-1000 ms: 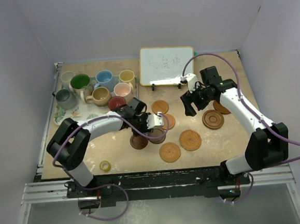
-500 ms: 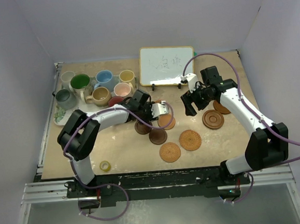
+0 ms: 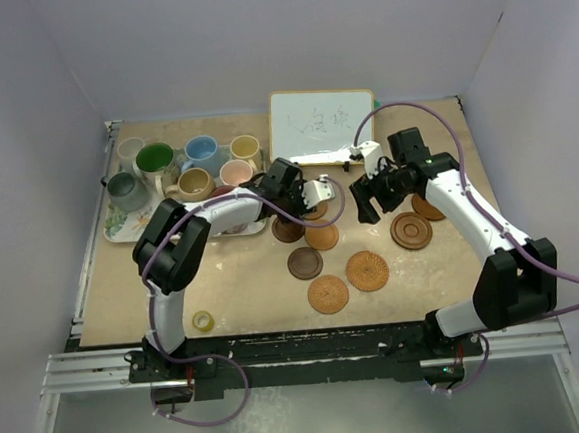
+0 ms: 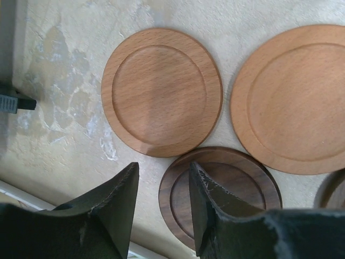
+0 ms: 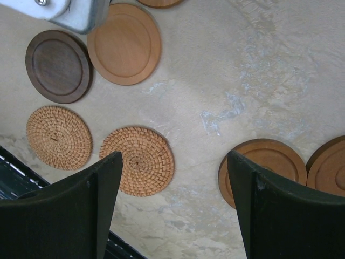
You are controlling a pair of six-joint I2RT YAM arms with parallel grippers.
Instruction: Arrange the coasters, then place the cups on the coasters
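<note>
The left gripper [image 4: 161, 175] hangs close over the table [image 3: 234, 281], its two black fingers [image 4: 110, 208] partly apart with nothing between them. One fingertip overlaps the rim of a dark walnut coaster [image 4: 232, 189] lying flat beneath it. Just beside that disc, at 11 o'clock in the wrist view, lies a light wood coaster [image 4: 161, 91], and at 1 o'clock a second light wood coaster [image 4: 294, 97]; the two pale discs lie near each other without touching. From above, the left arm [image 3: 219, 217] stretches from its base toward 1 o'clock, ending over this cluster near the table's middle. The right gripper [image 5: 172, 178] is held higher, its jaws spread wide and empty; it hovers at 3 o'clock of the cluster. A ringed coaster [image 3: 411, 231] lies at 4 o'clock of it, and another brown disc [image 3: 429, 208] shows partly behind the right arm [image 3: 470, 212]. Another dark coaster [image 3: 304, 263] sits at 6 o'clock of the cluster, with two rattan coasters [image 3: 367, 270] side by side beyond it toward 5 o'clock. The cups [image 3: 195, 184] stand bunched on the leaf-patterned tray [image 3: 115, 228] at the table's 10 o'clock corner, apart from every coaster. A whiteboard [image 3: 323, 126] stands at 12 o'clock, and a yellow tape roll [image 3: 204, 322] lies at 7 o'clock.
</note>
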